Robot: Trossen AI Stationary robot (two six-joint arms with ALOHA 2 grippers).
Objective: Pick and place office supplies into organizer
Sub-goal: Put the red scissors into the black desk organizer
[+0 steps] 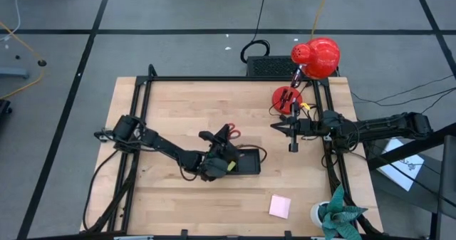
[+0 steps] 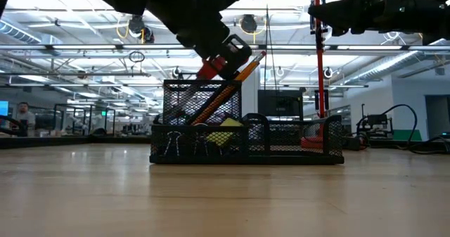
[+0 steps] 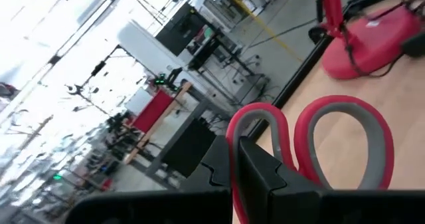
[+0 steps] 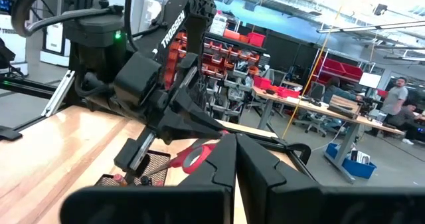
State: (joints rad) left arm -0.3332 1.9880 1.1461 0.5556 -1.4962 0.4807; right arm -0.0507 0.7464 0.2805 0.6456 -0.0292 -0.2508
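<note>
The black mesh organizer point(image 1: 246, 162) point(image 2: 246, 135) sits mid-table. Its tall compartment point(image 2: 202, 107) holds orange pencils point(image 2: 242, 72) and the red-handled scissors point(image 1: 229, 132) point(image 2: 211, 68), which lean with their handles up. My left gripper point(image 1: 217, 153) point(image 2: 225, 50) point(image 3: 255, 174) is over that compartment, shut on the scissors. A yellow-green bit point(image 2: 228, 122) and binder clips point(image 2: 176, 142) lie in the low compartments. The pink sticky-note pad point(image 1: 279, 206) lies flat on the table near the near edge. My right gripper point(image 1: 293, 142) point(image 2: 320, 12) point(image 4: 236, 164) hangs shut in the air to the right of the organizer. My left gripper holds the scissors at the handle end, beside the red loops point(image 3: 265, 127), coming down at a slant from the table's left. The two loops stick out past the fingers point(image 3: 262, 177). The scissors stand tilted in the tall compartment, blades down inside it; the fingers hide the exact contact.
The red desk lamp point(image 1: 317, 57) stands on its base point(image 1: 287, 96) at the far right corner. A potted plant point(image 1: 340, 215) occupies the near right corner. Bare wood point(image 1: 171, 197) lies in front of and left of the organizer.
</note>
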